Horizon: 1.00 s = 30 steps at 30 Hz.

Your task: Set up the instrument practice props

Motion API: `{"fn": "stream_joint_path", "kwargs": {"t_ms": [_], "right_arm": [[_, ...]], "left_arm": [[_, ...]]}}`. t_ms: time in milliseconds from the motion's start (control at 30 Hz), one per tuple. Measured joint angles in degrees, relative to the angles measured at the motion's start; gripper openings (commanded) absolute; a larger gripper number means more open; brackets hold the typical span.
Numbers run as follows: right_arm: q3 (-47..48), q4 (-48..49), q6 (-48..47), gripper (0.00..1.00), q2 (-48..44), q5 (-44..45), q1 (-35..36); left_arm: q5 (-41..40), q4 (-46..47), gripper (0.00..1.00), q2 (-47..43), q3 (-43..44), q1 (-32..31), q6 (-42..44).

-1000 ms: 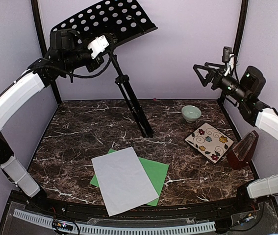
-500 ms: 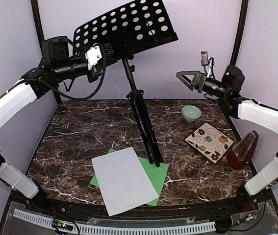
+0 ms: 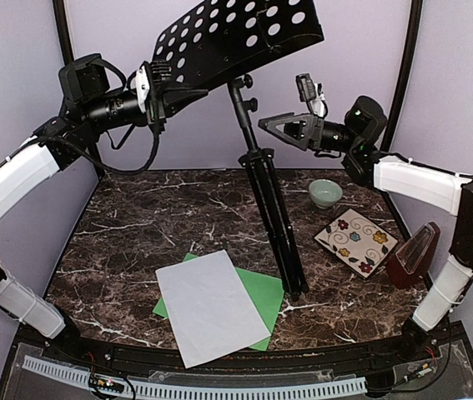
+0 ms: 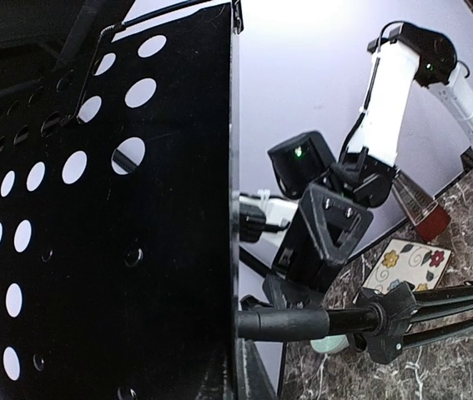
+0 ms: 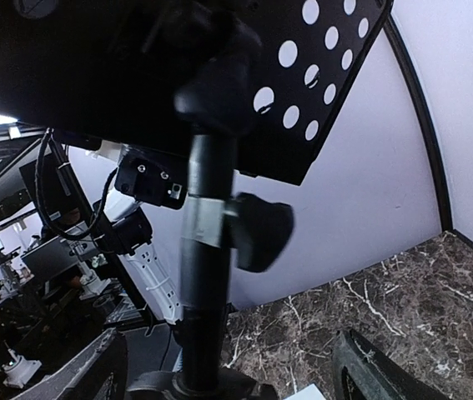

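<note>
Pinching the tilted perforated music stand [image 3: 244, 33] in my left gripper [image 3: 159, 90]; right gripper [image 3: 266, 125] spread beside its pole, feet beside green sheet [image 3: 265, 293]

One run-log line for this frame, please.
left gripper: shut on music stand tray, stand tilted | right gripper: open, aimed at its pole | white sheet over green sheet, flat | metronome: untouched, right edge
</note>
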Motion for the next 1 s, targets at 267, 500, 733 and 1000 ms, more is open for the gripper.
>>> {"fn": "stream_joint_path", "kwargs": {"t_ms": [267,500,733,1000], "right_arm": [[3.52,3.45,6.32,0.77,2.89,-5.05,2.40],[4.70,8.39,11.69,0.72,2.97,-9.81,5.14],[4.50,11.32,15.30,0.76,2.93,-10.64,5.53],[-0.85,9.64,13.86,0.74,-0.48,-10.21,5.53]], "left_arm": [[9.38,4.59,0.00,-1.09,0.00,-0.57,-4.98],[15.17,4.59,0.00,-2.38,-0.33,-0.83,-6.19],[16.50,4.52,0.00,-3.10,-0.96,-0.90,-5.18],[15.04,0.59,0.00,-3.52,-1.62,-0.90,-0.94]]}}
